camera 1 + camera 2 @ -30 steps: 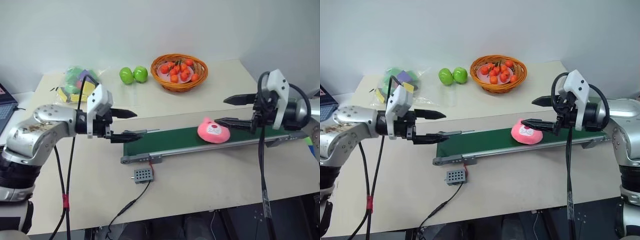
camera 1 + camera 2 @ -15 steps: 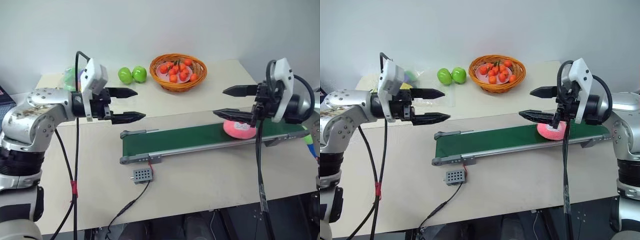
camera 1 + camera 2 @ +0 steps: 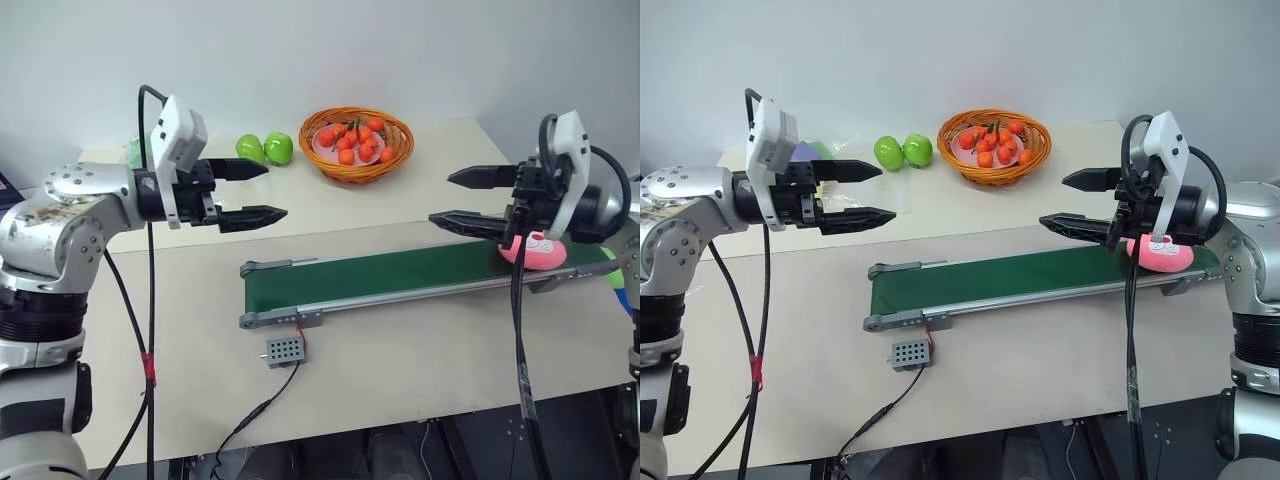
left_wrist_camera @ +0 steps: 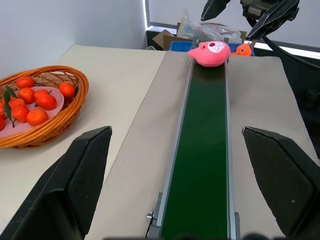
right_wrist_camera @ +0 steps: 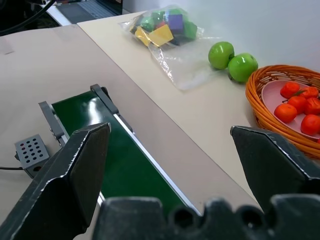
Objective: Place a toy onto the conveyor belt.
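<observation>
Behind right claw [image 3: 470, 200]: toy [image 3: 535, 250] lies on right end of belt [image 3: 400, 275], partly hidden by wrist. Claw hovers above belt, fingers spread wide, empty. Left claw [image 3: 262, 191] likewise wide open, empty, raised beyond belt's left end, apples [image 3: 266, 149] and basket [image 3: 358, 141] farther back.

Your robot's arms are rounded silver-grey metal shells, scuffed with brownish marks on the left one. Each wrist carries a white boxy camera housing, black cables loop from it and hang down, and each ends in two tapered black fingers.
</observation>
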Robot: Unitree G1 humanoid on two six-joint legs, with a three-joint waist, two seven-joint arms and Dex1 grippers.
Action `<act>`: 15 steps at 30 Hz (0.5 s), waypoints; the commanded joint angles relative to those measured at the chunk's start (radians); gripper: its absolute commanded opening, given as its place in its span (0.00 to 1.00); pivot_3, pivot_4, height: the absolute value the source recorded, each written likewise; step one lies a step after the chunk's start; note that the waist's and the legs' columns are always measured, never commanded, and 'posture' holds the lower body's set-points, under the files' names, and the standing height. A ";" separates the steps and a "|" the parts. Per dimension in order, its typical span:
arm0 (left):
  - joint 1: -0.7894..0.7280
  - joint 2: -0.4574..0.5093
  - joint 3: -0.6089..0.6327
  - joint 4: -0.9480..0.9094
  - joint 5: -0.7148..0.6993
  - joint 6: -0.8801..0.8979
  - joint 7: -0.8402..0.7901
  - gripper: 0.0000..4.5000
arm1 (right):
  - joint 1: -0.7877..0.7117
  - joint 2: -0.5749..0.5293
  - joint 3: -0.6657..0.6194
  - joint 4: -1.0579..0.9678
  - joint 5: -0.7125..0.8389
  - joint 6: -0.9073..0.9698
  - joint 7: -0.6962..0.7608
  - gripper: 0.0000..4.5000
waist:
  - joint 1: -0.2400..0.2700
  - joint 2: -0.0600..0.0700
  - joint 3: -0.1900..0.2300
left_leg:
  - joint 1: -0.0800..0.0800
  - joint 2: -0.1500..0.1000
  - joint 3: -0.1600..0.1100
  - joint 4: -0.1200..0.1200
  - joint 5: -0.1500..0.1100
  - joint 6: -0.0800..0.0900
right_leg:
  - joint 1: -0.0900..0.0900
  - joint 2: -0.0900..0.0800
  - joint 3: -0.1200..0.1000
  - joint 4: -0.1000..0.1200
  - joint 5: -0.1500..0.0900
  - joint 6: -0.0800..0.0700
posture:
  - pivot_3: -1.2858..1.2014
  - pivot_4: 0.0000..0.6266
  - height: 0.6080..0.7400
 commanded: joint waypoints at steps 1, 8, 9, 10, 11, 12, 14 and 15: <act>-0.040 0.002 0.037 -0.018 0.003 0.004 0.002 0.99 | -0.022 -0.008 -0.031 -0.031 0.012 -0.013 -0.002 1.00 | 0.000 0.000 0.000 | 0.000 0.000 0.000 0.000 0.000 0.000 | 0.000 0.000 0.000 0.000 0.000 0.000 | 0.52 0.24 1.00; -0.051 -0.006 0.034 -0.012 0.009 0.000 0.004 0.99 | -0.023 -0.012 -0.029 -0.030 0.008 -0.016 0.000 1.00 | 0.000 0.000 0.000 | 0.000 0.000 0.000 0.000 0.000 0.000 | 0.000 0.000 0.000 0.000 0.000 0.000 | 0.52 0.24 1.00; -0.051 -0.007 0.034 -0.011 0.009 -0.001 0.004 0.99 | -0.024 -0.012 -0.029 -0.028 0.008 -0.016 0.001 1.00 | 0.000 0.000 0.000 | 0.000 0.000 0.000 0.000 0.000 0.000 | 0.000 0.000 0.000 0.000 0.000 0.000 | 0.52 0.24 1.00; -0.051 -0.007 0.034 -0.010 0.010 -0.001 0.003 0.99 | -0.024 -0.012 -0.028 -0.027 0.007 -0.017 0.001 1.00 | 0.000 0.000 0.000 | 0.000 0.000 0.000 0.000 0.000 0.000 | 0.000 0.000 0.000 0.000 0.000 0.000 | 0.52 0.24 1.00; -0.048 -0.008 0.032 -0.007 0.015 -0.004 0.003 0.99 | -0.022 -0.012 -0.024 -0.025 0.004 -0.019 0.002 1.00 | 0.000 0.000 0.000 | 0.000 0.000 0.000 0.000 0.000 0.000 | 0.000 0.000 0.000 0.000 0.000 0.000 | 0.52 0.24 1.00; -0.046 -0.008 0.031 -0.007 0.017 -0.005 0.004 0.99 | -0.020 -0.012 -0.024 -0.026 0.002 -0.019 0.002 1.00 | 0.000 0.000 0.000 | 0.000 0.000 0.000 0.000 0.000 0.000 | 0.000 0.000 0.000 0.000 0.000 0.000 | 0.52 0.24 1.00; -0.042 -0.009 0.031 -0.007 0.021 -0.006 0.003 0.99 | -0.012 -0.018 -0.019 -0.027 -0.002 -0.015 0.004 1.00 | 0.000 0.000 0.000 | 0.000 0.000 0.000 0.000 0.000 0.000 | 0.000 0.000 0.000 0.000 0.000 0.000 | 0.52 0.24 1.00; -0.042 -0.010 0.032 -0.007 0.022 -0.006 0.005 0.99 | -0.007 -0.020 -0.018 -0.028 -0.005 -0.014 0.004 1.00 | 0.000 0.000 0.000 | 0.000 0.000 0.000 0.000 0.000 0.000 | 0.000 0.000 0.000 0.000 0.000 0.000 | 0.52 0.24 1.00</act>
